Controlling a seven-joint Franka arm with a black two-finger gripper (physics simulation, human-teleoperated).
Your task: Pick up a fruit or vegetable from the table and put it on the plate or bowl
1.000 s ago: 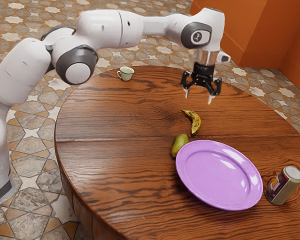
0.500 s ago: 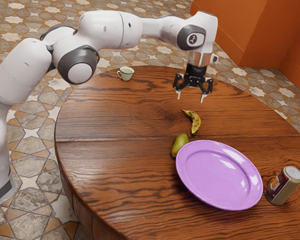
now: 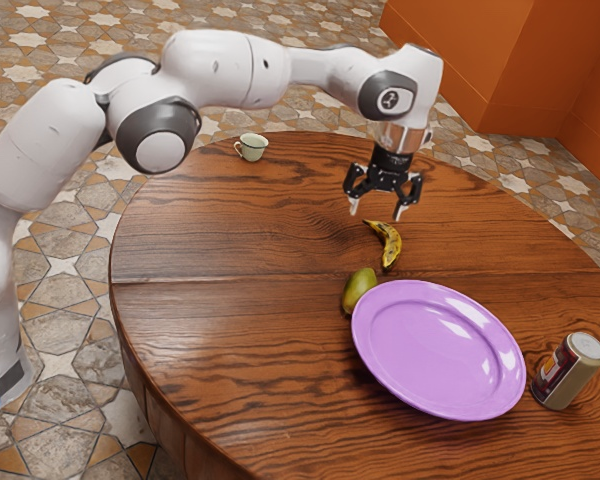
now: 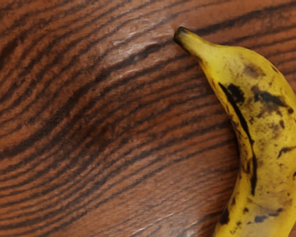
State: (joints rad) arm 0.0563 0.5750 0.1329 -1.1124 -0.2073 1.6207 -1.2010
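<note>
Banana (image 3: pixel 387 241) behind plate (image 3: pixel 438 348); pear (image 3: pixel 358 288) touching plate's rim.

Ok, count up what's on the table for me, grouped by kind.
Fruit: 2, a banana and a pear
Dishes: 2, a purple plate and a teacup
Containers: 1, a can
Total: 5

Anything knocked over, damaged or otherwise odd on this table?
The jar to the exterior view's right of the purple plate stands upright, not tipped over. The banana carries black blotches on its skin, plain in the wrist view. Nothing is spilled; the cup stands upright.
</note>
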